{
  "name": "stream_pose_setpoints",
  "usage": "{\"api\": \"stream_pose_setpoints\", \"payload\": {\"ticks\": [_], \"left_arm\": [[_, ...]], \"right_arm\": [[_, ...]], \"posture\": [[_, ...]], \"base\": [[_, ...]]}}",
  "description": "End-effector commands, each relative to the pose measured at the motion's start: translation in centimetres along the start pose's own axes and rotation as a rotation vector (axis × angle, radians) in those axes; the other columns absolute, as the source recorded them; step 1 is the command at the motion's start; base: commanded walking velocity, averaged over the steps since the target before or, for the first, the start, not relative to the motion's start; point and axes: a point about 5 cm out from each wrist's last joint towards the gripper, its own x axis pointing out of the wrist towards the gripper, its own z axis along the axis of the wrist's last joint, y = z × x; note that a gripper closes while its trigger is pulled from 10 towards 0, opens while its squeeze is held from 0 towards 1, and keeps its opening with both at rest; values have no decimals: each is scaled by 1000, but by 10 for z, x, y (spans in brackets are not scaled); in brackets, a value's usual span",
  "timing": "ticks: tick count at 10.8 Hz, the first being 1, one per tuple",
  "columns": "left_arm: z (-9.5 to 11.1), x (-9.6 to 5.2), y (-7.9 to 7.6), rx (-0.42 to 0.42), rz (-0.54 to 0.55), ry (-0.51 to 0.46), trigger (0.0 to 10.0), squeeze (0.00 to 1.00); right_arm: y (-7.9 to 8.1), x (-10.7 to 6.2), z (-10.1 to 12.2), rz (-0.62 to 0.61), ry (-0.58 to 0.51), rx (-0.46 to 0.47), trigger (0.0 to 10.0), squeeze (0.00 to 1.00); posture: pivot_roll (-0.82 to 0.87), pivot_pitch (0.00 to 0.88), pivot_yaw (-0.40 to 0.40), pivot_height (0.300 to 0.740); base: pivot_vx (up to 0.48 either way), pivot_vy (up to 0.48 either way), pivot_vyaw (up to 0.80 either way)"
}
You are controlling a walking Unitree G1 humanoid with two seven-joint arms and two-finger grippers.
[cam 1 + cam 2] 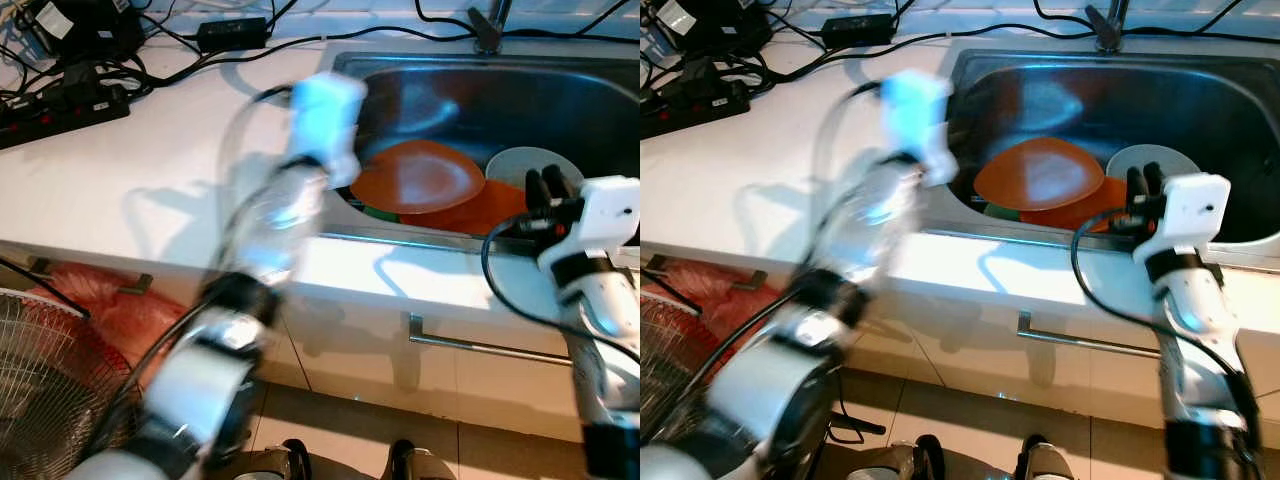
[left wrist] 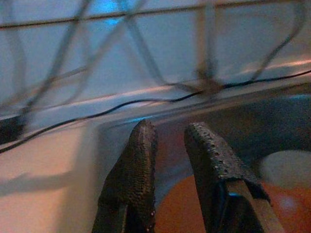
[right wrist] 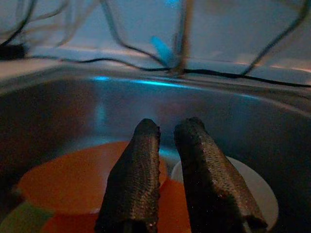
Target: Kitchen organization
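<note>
Steel sink (image 1: 600,110) at upper right of the frame holds orange plates (image 1: 420,175) stacked beside a white dish (image 1: 515,165). Left gripper (image 2: 170,138) sits over the sink's left rim, arm blurred — fingers a narrow gap apart, empty. Right gripper (image 3: 167,128) hovers at the sink's front edge above the plates, fingers nearly together, apparently holding nothing. White counter (image 1: 150,170) carries power strips and cables (image 1: 70,100) upper left.
</note>
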Motion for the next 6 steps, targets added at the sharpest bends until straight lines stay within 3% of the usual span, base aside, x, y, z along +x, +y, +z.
{"api": "stream_pose_setpoints", "payload": {"ticks": [1, 3, 6], "left_arm": [[-2, -9, 17, 26, 77, 9, 10000, 0], [-13, -34, 49, 77, 186, 39, 10000, 0], [-19, -54, 54, 66, 263, 30, 10000, 0]], "right_arm": [[-2, 2, -5, -46, 9, 22, 10000, 0], [-3, 8, -6, -71, 1, 39, 10000, 0], [3, 13, -9, -72, -12, 67, 10000, 0]], "posture": [[-56, 151, 117, 740], [-36, 135, 102, 740], [-34, 123, 90, 740]], "base": [[0, 0, 0], [0, 0, 0], [0, 0, 0]]}}
